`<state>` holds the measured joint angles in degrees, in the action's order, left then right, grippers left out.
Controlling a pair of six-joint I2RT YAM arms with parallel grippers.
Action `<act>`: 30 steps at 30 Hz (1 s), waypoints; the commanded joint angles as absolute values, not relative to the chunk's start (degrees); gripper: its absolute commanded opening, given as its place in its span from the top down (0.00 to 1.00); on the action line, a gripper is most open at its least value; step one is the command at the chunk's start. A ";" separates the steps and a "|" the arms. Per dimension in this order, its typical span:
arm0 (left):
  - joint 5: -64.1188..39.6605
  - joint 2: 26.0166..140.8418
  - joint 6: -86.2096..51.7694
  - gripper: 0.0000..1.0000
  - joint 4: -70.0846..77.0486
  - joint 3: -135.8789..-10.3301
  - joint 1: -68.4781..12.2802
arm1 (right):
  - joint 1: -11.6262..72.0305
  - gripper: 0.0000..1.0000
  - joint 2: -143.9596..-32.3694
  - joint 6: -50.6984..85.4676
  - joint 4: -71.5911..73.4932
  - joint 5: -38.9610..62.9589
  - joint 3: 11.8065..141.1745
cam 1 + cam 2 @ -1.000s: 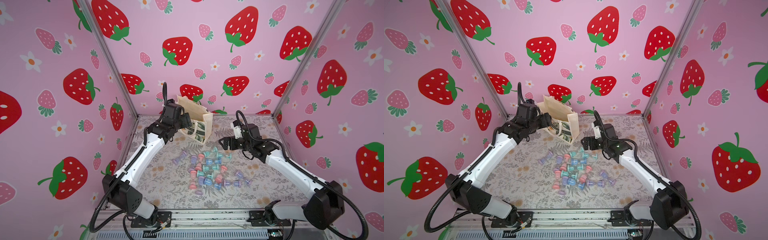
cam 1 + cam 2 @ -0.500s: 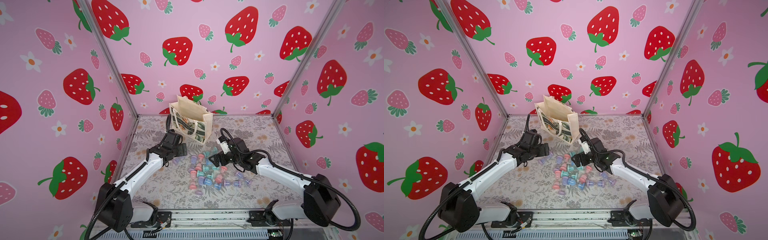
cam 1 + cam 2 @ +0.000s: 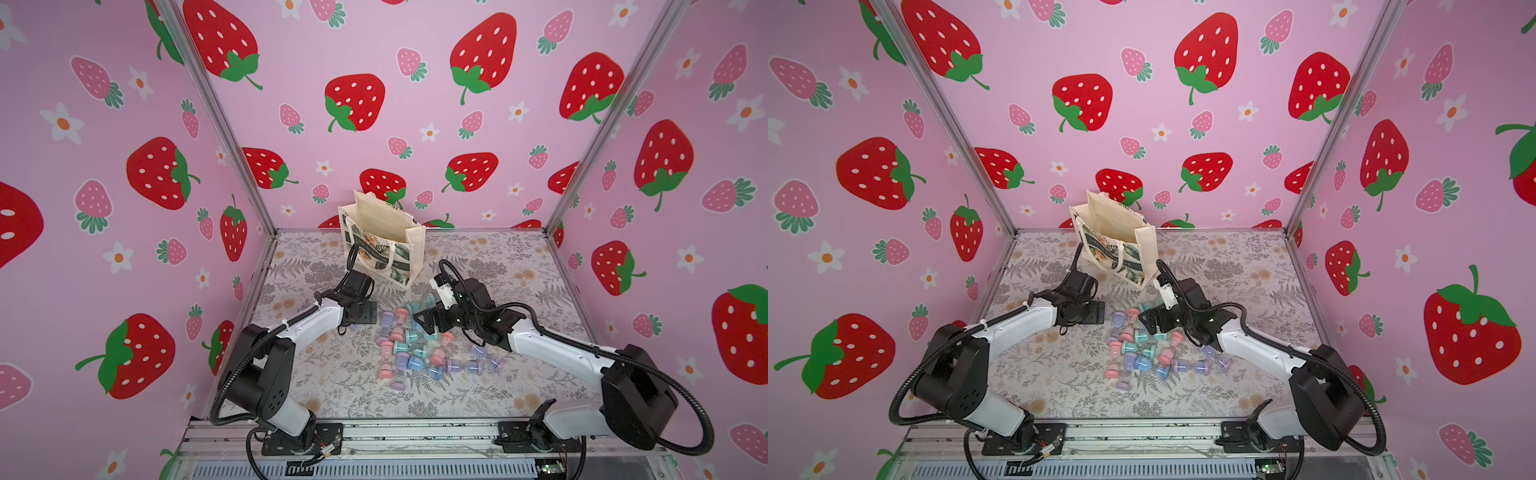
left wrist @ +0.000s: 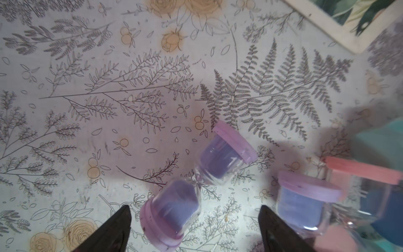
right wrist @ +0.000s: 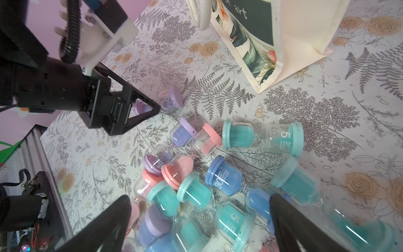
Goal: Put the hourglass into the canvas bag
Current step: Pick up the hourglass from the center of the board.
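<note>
The canvas bag stands upright and open at the back of the table. Several pastel hourglasses lie in a heap in front of it. My left gripper is low at the heap's left edge, open, with a purple hourglass lying on the table between its fingers, untouched. My right gripper hangs open over the heap's far side, its fingers either side of teal hourglasses, holding nothing.
The two grippers face each other closely across the heap; the left gripper shows in the right wrist view. The bag's bottom corner lies just beyond the left gripper. Pink strawberry walls close in three sides.
Both arms have come down and forward. The left gripper left the bag's mouth and sank to the table by the heap. The right gripper dropped low over the hourglasses.
</note>
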<state>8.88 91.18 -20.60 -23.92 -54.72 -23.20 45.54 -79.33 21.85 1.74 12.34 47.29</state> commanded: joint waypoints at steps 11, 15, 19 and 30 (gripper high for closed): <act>1.85 96.15 -17.84 0.13 -23.06 -55.64 -21.84 | 45.88 0.01 -80.42 22.50 2.82 10.64 46.94; 3.11 96.85 -18.36 0.16 -24.37 -55.93 -23.44 | 45.91 0.01 -80.72 22.50 2.81 10.28 47.01; 4.09 97.47 -19.48 0.19 -24.79 -55.73 -25.39 | 45.91 0.01 -81.05 22.59 2.73 9.93 46.98; 4.42 98.72 -21.78 0.35 -24.90 -54.56 -27.16 | 45.88 0.01 -81.13 22.76 2.46 9.39 47.02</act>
<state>4.03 97.60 -21.12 -23.99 -54.74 -26.74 45.54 -80.77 22.48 1.76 10.11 47.29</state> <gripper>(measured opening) 0.659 0.994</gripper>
